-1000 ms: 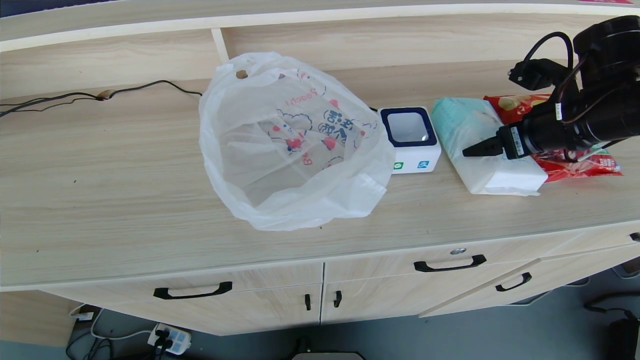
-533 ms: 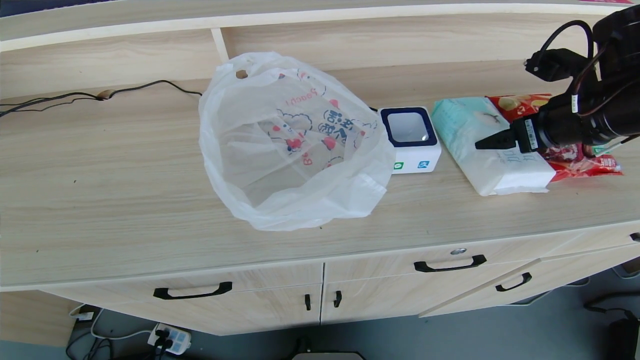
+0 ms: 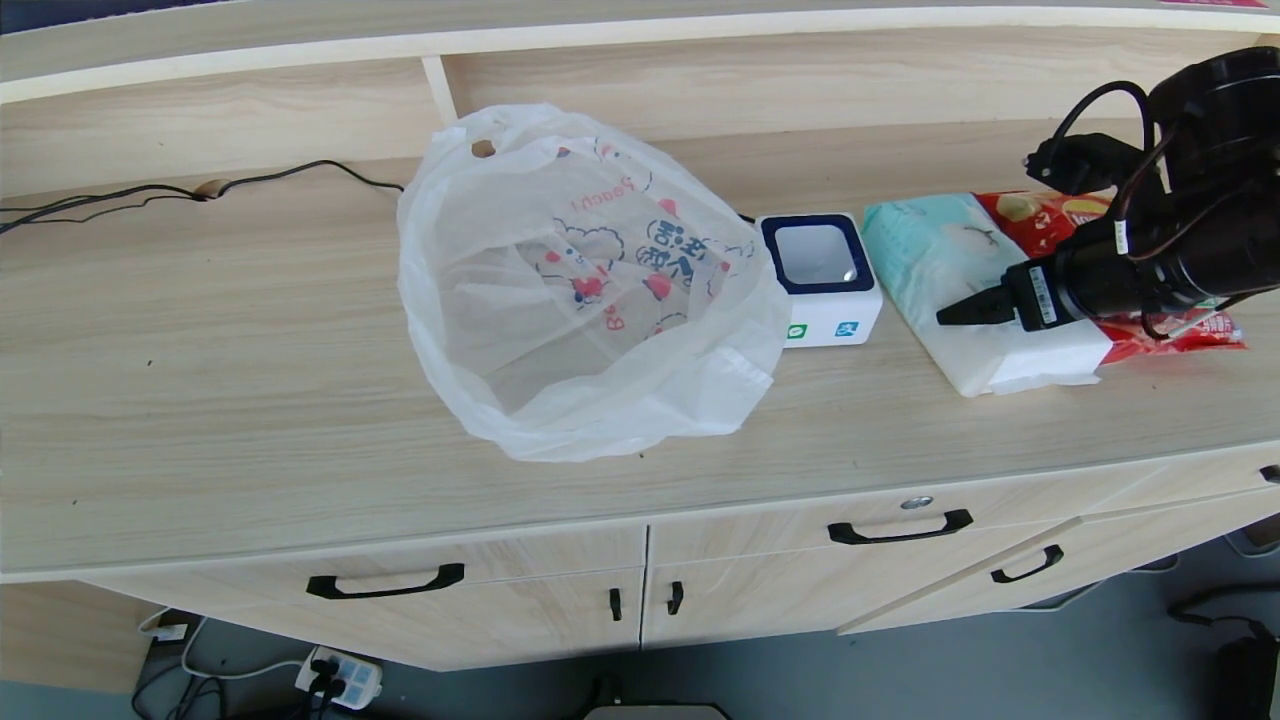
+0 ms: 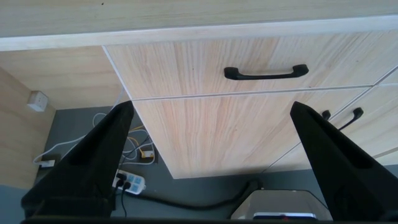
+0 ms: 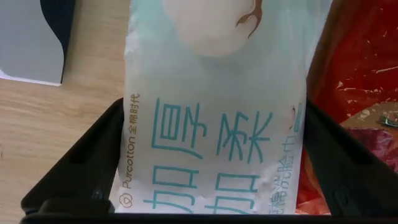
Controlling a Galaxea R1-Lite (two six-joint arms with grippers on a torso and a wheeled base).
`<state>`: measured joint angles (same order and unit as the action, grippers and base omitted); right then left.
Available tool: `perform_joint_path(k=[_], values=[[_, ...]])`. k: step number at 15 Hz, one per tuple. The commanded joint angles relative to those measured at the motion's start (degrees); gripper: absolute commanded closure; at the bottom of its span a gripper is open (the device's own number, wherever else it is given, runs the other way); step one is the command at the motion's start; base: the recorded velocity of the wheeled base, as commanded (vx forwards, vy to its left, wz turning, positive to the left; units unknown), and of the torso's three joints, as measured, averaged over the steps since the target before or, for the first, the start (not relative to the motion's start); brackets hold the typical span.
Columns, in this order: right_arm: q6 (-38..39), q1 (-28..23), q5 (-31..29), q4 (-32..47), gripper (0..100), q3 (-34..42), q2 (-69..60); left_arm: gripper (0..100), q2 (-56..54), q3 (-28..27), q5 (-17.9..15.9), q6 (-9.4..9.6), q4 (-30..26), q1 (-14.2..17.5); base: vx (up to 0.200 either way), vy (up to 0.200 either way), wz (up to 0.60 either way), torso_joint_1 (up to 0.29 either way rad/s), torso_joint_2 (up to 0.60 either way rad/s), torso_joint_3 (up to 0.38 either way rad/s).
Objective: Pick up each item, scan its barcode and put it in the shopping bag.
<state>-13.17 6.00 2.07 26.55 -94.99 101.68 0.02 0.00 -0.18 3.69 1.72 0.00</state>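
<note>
A pale blue and white tissue pack [image 3: 940, 255] lies on the counter to the right of the scanner [image 3: 820, 278]. My right gripper [image 3: 968, 308] is low over the pack's near half. In the right wrist view this gripper [image 5: 212, 104] is open, its black fingers [image 5: 87, 168] either side of the tissue pack [image 5: 211, 124]. A red snack bag [image 3: 1170, 330] lies partly under the pack's right side. The white shopping bag [image 3: 580, 290] stands open left of the scanner. My left gripper [image 4: 205, 162] hangs open below the counter edge, facing the drawers.
A black cable [image 3: 200, 188] runs along the back left of the wooden counter [image 3: 200, 400]. A raised back ledge [image 3: 700, 80] closes off the far side. Drawers with black handles [image 3: 900, 528] sit under the front edge.
My right gripper drew back to the right, then came back left and lower over the pack. The tissue pack has shifted slightly right and turned compared with one second ago.
</note>
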Motion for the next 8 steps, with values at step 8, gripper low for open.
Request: perform_joint_path(k=[8], values=[[0.4, 1.0, 0.0, -0.9, 0, -1.6, 3.8, 0, 0.0, 0.0, 0.0, 0.26, 0.1, 0.0, 0.000, 0.000, 0.00, 0.000, 0.00, 0.000]])
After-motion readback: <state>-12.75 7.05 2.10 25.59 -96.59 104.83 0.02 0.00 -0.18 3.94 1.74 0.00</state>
